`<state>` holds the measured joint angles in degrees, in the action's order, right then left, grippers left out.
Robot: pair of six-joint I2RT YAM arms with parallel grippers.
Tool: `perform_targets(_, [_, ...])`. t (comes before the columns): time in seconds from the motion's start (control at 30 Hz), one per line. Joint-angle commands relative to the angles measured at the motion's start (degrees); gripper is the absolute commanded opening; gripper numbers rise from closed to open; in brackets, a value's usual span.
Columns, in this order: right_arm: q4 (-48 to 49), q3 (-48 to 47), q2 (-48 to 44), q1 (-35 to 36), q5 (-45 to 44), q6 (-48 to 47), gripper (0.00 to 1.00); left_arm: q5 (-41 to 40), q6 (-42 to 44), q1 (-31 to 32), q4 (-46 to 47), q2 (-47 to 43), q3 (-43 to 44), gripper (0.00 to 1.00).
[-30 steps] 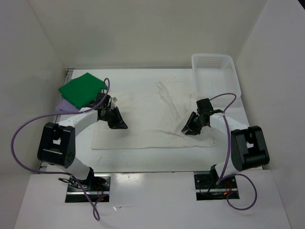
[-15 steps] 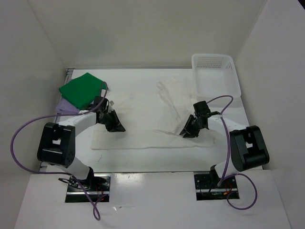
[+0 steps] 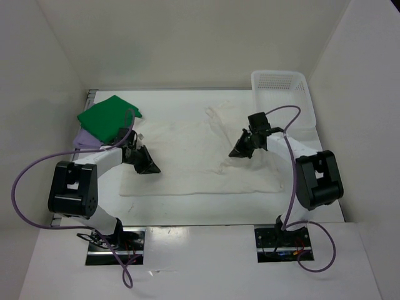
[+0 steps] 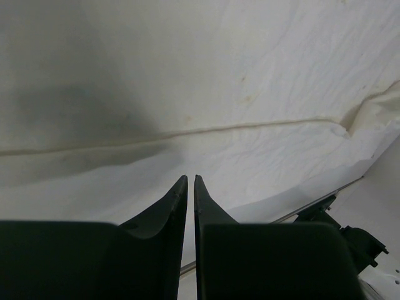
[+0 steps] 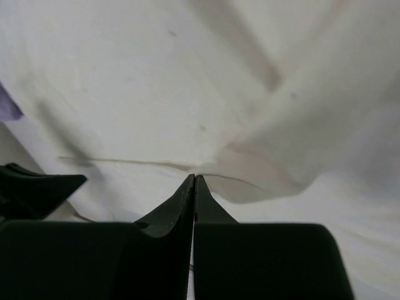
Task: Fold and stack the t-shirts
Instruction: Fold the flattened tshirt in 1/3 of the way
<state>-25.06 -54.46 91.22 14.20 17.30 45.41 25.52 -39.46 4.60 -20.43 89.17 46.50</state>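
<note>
The creamy white t-shirt (image 3: 187, 164) lies spread and wrinkled across the middle of the table. My right gripper (image 3: 233, 154) is over its right half, shut, its tips (image 5: 194, 177) pinching a raised fold of the white t-shirt (image 5: 125, 75). My left gripper (image 3: 154, 169) is low over the shirt's left part. Its fingers (image 4: 190, 178) are almost together with a thin slit between them, and no cloth shows in the slit above the white t-shirt (image 4: 250, 81). The folded green t-shirt (image 3: 106, 117) lies on the lavender t-shirt (image 3: 83, 139) at the back left.
A white mesh basket (image 3: 279, 75) stands at the back right corner. White walls close in the table on the left, back and right. Purple cables loop beside both arms.
My right gripper has shut and moved back and left over the white t-shirt, taking a fold of cloth with it. My left gripper has shifted slightly to the left.
</note>
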Motion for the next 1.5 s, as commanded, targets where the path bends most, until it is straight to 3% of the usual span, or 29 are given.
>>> perform_targets(0.0, [3.1,-8.3,4.8,2.1,2.5,1.5,0.00,2.5,-0.4,-0.2,0.7,-1.7,1.6,0.14])
perform_targets(0.17, [3.6,-21.6,14.0,5.4,2.5,3.2,0.00,2.5,-1.0,-0.2,0.6,-2.2,2.1,0.14])
perform_targets(0.33, [0.4,-26.6,15.6,7.9,-1.8,1.4,0.50,2.5,-1.0,-0.2,-0.5,-4.0,2.7,0.19])
perform_targets(0.4, [1.6,-22.3,12.2,7.9,-2.6,0.6,0.59,2.5,-1.5,-0.2,-0.5,-5.6,2.7,0.22])
perform_targets(0.47, [1.6,-19.2,9.3,7.9,-4.6,0.0,0.59,0.9,-1.5,1.3,-1.3,-6.3,3.4,0.23])
perform_targets(0.5, [1.6,-16.0,6.3,7.9,-4.6,0.0,0.53,0.4,-1.5,2.0,-1.3,-6.3,3.4,0.23])
perform_targets(0.53, [1.6,-14.3,4.9,7.9,-5.3,0.0,0.35,-0.1,-1.5,3.8,-1.9,-6.3,4.0,0.23])
perform_targets(0.6, [2.4,-8.1,2.0,8.4,-5.3,0.7,0.17,-0.9,-1.5,5.7,-1.9,-6.3,4.0,0.23])
perform_targets(0.63, [2.9,-5.9,-0.2,8.4,-5.3,0.7,0.03,-1.6,-2.0,6.6,-1.9,-5.4,4.0,0.23])
perform_targets(0.67, [2.9,-3.7,-1.0,8.4,-5.3,1.4,0.00,-1.6,-2.6,8.0,-1.9,-4.9,4.0,0.23])
perform_targets(0.77, [4.7,4.9,-2.7,9.0,-5.3,2.8,0.00,-1.6,-3.3,11.7,-0.8,-2.5,4.7,0.23])
perform_targets(0.93, [5.2,7.3,-1.4,10.3,-7.9,2.8,0.00,-2.2,-5.5,13.3,0.2,3.2,1.5,0.19])
perform_targets(1.0, [5.2,8.5,-0.8,10.3,-9.5,3.4,0.00,-2.2,-6.9,11.6,0.8,5.9,-1.0,0.14])
perform_targets(1.1, [4.7,12.2,-0.1,10.9,-9.5,4.9,0.00,-0.5,-8.2,8.0,0.8,7.1,-6.7,0.14])
perform_targets(1.37, [2.1,27.1,-17.2,14.7,-5.3,14.7,0.00,1.6,-10.1,4.6,-6.0,-6.3,-16.8,0.19])
perform_targets(1.47, [1.1,24.8,-21.1,14.1,-5.3,15.4,0.14,2.1,-10.1,4.1,-8.5,-10.6,-13.2,0.34])
